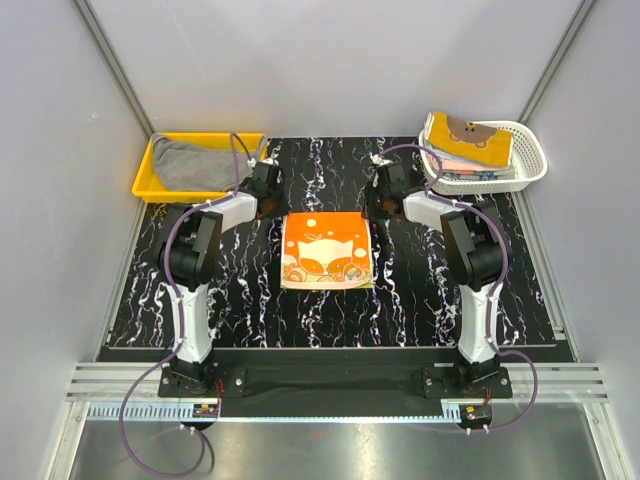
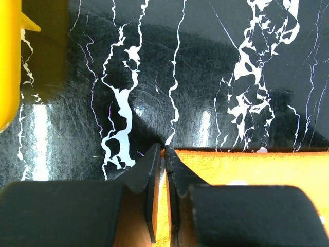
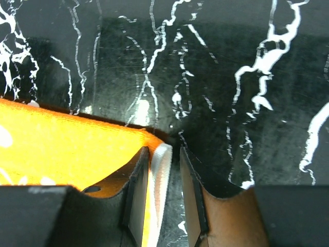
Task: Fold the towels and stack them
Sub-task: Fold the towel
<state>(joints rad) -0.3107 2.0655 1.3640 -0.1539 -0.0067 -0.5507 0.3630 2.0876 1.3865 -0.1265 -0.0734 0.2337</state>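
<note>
From the top camera I see the orange towel [image 1: 326, 250] lying flat in the middle of the black marbled mat [image 1: 240, 290], already folded in half. The left gripper [image 1: 272, 206] sits at its far-left corner and the right gripper [image 1: 378, 205] at its far-right corner. A grey towel [image 1: 190, 165] lies crumpled in the yellow tray [image 1: 146, 182]. Folded towels [image 1: 468, 140] fill the white basket [image 1: 532, 165].

On the left wrist camera the jaws are almost together, with a sliver of orange cloth between them. I read that as a pinch on the corner.

On the right wrist camera the jaws stand partly apart. The white-hemmed corner lies between them against 1 finger, with a gap to the other, so nothing is gripped there.

I judge the cloth light, limp and likely to sag. I would hold both far corners at the hem, where it is thickest, and lift them evenly so that neither slips.
</note>
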